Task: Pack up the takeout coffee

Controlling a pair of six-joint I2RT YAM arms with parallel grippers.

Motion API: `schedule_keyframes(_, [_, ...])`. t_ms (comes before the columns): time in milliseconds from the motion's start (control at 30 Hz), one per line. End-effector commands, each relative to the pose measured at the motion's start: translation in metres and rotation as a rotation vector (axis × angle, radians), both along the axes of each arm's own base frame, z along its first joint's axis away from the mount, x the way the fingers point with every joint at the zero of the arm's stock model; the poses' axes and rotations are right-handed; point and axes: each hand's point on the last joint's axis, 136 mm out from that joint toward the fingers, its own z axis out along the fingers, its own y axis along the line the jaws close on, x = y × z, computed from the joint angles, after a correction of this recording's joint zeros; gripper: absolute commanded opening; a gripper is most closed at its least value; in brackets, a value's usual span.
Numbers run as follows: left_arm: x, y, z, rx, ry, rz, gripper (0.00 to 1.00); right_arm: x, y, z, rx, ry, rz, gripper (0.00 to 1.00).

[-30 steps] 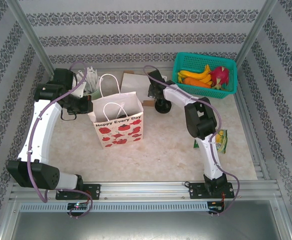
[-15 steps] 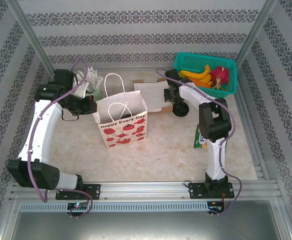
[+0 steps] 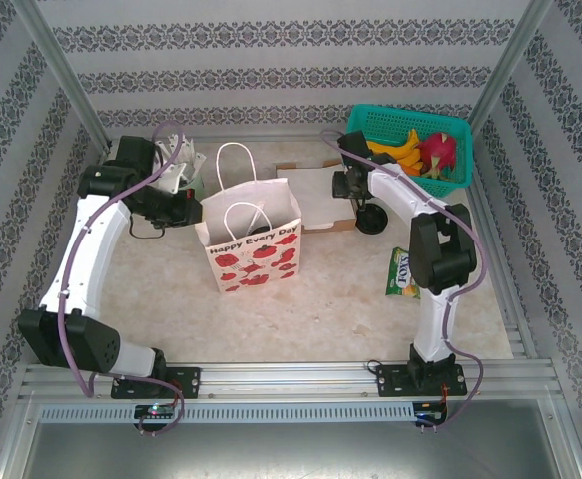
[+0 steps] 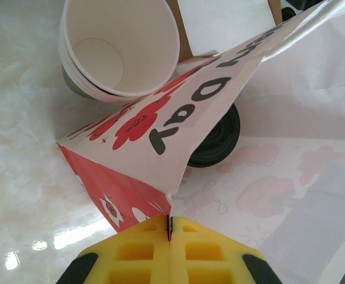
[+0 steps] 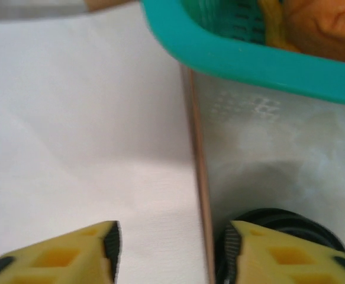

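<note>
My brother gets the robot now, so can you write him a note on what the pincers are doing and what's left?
Left pincer: shut on the rim of the paper bag.
Right pincer: open, empty, above the white sheet.
Coffee: one black-lidded cup stands on the table between that sheet and the teal basket, beside the right pincer. Another black lid shows past the bag's pinched rim, seemingly inside the bag.
Done: probably one cup bagged.
Left: grip the cup on the table and lower it into the bag, with the left pincer holding the rim.
</note>
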Motion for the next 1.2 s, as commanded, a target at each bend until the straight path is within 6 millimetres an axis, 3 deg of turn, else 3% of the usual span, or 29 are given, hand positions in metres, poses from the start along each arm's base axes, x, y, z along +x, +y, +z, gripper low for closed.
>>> schedule_keyframes(0, [0.007,-0.006,0.002,-0.013,-0.024,-0.019,0.01,0.002,0.039,0.014,0.103,-0.025,0.021,0.63])
schedule_keyframes(67, [0.010,-0.003,0.003,0.005,-0.033,-0.008,0.01,0.002,0.059,0.009,0.106,-0.012,0.062,0.69])
schedule_keyframes(167, [0.014,0.002,0.005,0.031,-0.053,0.012,0.01,0.006,0.076,0.000,0.116,-0.002,0.077,0.97])
schedule_keyframes(433, [0.027,0.027,0.004,0.148,-0.082,0.122,0.03,0.012,0.092,-0.028,0.127,0.066,0.048,0.98])
schedule_keyframes(700, [0.025,0.019,0.011,0.109,-0.106,0.091,0.06,0.006,0.091,-0.053,0.065,0.130,0.030,0.98])
schedule_keyframes(900, [0.024,0.018,0.010,0.105,-0.098,0.086,0.07,0.000,0.085,-0.070,-0.056,0.181,0.041,0.91])
schedule_keyframes(1033, [0.024,0.018,0.009,0.102,-0.097,0.083,0.07,-0.001,0.086,-0.075,-0.072,0.186,0.044,0.77])
schedule_keyframes(1167, [0.023,0.018,0.009,0.105,-0.097,0.080,0.06,0.003,0.086,-0.068,-0.084,0.160,0.054,0.60])
